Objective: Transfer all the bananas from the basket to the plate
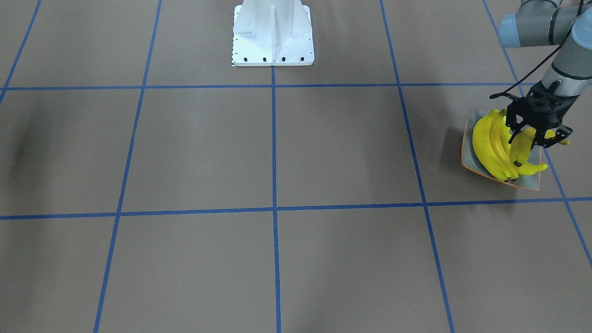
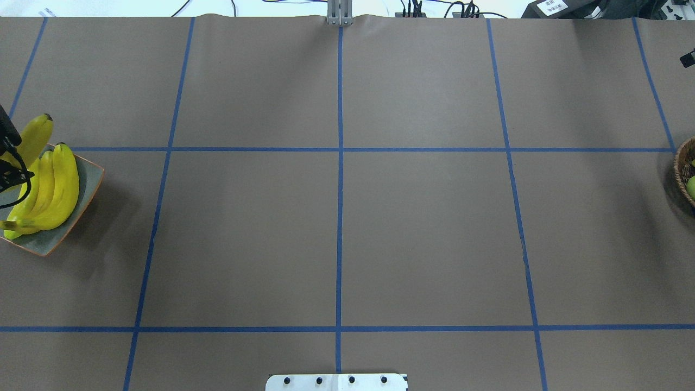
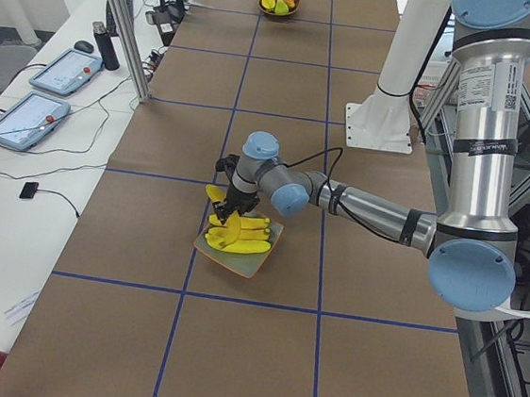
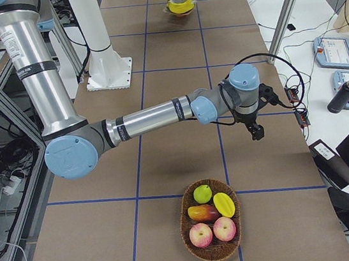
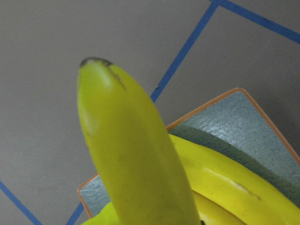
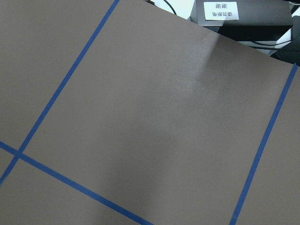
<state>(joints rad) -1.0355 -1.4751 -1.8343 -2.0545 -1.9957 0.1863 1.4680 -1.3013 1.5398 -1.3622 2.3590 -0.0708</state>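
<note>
Left gripper clamped across a fourth banana — held tilted just above the plate, its dark tip jutting past the rim. Three bananas lay side by side on the plate, at the table's left end. Right gripper hung over the table near the basket — whether clenched or released, could not tell.

Four bananas, seemingly; one plate; one basket.
</note>
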